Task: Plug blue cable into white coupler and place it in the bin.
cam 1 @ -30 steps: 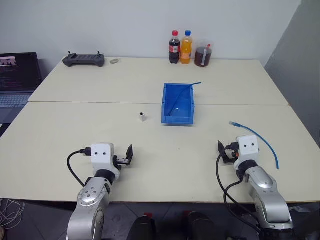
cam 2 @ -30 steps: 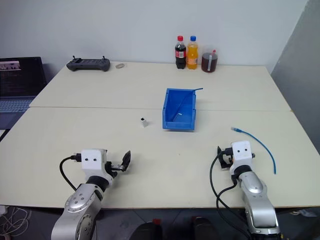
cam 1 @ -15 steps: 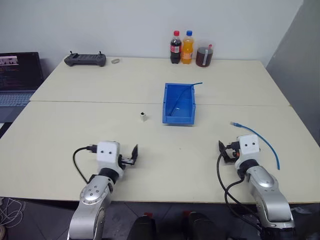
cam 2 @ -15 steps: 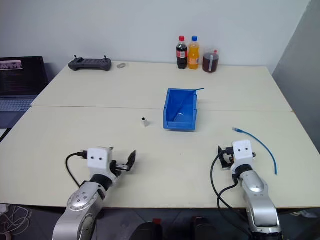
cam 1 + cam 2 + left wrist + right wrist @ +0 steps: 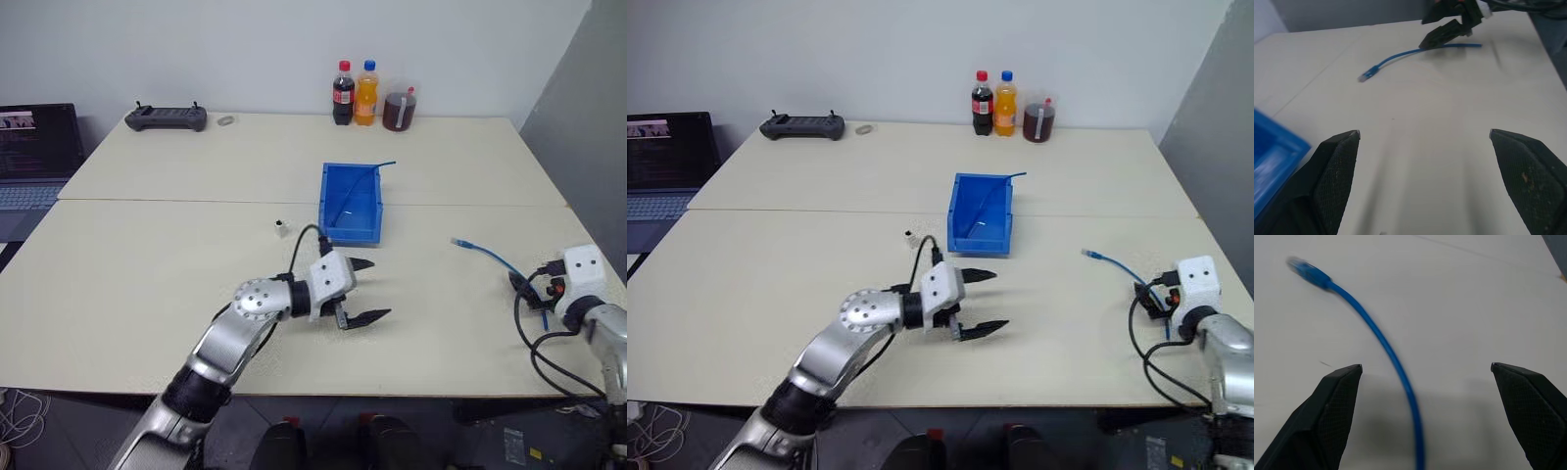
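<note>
Tabletop: two pale cream tabletops are standing edge to edge, with a seam running across between them.
Laptop: it is sitting open beyond the tabletop's far left edge.
Bin: the bright-blue bin is resting near the middle of the tabletop, across the seam, with its open top up. A thin darker blue cable is leaning over its far right corner.
Controller: a dark handheld controller is lying at the far left of the tabletop.
Bottles: a cola bottle and an orange bottle are standing side by side at the far edge, with a lidded cup of dark drink just beside them.
Left hand: it is reaching across in front of the bin, pointing toward the robot's right, with its two black fingers spread wide and holding nothing.
Right hand: it is sitting at the right edge of the tabletop, fingers spread wide and empty, over the near end of the blue cable.
Blue cable: it is lying curved on the tabletop to the right of the bin, well apart from it, with its plug end toward the bin.
White coupler: it is standing on the tabletop just left of the bin, apart from both hands.
</note>
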Tool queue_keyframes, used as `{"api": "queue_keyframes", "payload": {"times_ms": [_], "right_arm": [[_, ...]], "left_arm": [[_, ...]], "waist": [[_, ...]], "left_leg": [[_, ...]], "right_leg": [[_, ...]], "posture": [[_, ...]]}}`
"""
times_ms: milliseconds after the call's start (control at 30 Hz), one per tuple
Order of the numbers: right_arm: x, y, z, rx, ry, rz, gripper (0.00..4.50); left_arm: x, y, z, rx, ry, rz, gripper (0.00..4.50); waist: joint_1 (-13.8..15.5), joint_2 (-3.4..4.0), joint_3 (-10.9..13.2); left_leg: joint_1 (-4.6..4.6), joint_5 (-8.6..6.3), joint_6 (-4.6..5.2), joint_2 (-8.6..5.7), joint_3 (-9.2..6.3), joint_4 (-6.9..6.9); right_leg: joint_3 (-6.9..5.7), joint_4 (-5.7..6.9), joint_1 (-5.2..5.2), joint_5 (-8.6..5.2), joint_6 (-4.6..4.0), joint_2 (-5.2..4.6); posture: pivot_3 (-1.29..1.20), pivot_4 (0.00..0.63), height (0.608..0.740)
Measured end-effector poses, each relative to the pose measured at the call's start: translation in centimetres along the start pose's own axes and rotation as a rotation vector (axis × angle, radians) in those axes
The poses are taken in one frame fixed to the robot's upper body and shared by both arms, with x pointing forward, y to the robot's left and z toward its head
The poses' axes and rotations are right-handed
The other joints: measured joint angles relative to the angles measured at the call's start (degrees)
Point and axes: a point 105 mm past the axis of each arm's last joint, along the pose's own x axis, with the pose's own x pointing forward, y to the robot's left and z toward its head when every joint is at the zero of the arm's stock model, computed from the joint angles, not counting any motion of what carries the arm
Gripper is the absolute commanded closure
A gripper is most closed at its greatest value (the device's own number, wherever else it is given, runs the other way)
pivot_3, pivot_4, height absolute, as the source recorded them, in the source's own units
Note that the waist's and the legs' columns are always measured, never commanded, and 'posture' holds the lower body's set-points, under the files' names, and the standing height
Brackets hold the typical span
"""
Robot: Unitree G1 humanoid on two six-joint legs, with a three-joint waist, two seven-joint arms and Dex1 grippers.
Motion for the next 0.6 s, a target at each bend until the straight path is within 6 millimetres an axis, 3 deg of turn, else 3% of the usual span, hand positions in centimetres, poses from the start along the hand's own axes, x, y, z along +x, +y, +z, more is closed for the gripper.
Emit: {"api": "queue_keyframes", "payload": {"times_ms": [233,400,600], "right_arm": [[0.9,-0.5,-0.7,0.052,0.06,0.184,0.01],[0.8,0.1,-0.9,0.046,0.064,0.287,0.93],[1.2,0.0,-0.9,0.035,0.055,0.297,2.57]], "left_arm": [[2.9,-0.5,1.3,0.037,-0.067,-0.149,0.0],[2.9,-0.7,0.7,0.03,-0.051,-0.165,0.0],[2.8,-0.4,0.4,0.027,-0.038,-0.147,0.0]], "waist": [[-0.1,0.08,0.0],[0.0,0.09,0.0],[-0.1,0.09,0.0]], "left_leg": [[0.0,-0.01,0.02,0.03,0.06,0.01],[0.01,-0.01,0.02,0.04,0.01,0.04],[0.04,-0.01,0.02,0.06,0.04,0.06]], "right_leg": [[0.09,-0.01,0.0,0.0,0.0,-0.01],[0.05,0.02,0.03,0.02,0.03,-0.01],[0.07,0.02,0.04,0.04,0.06,-0.02]], "posture": [[0.0,0.15,0.74],[0.0,0.15,0.74],[0.0,0.15,0.74]]}}
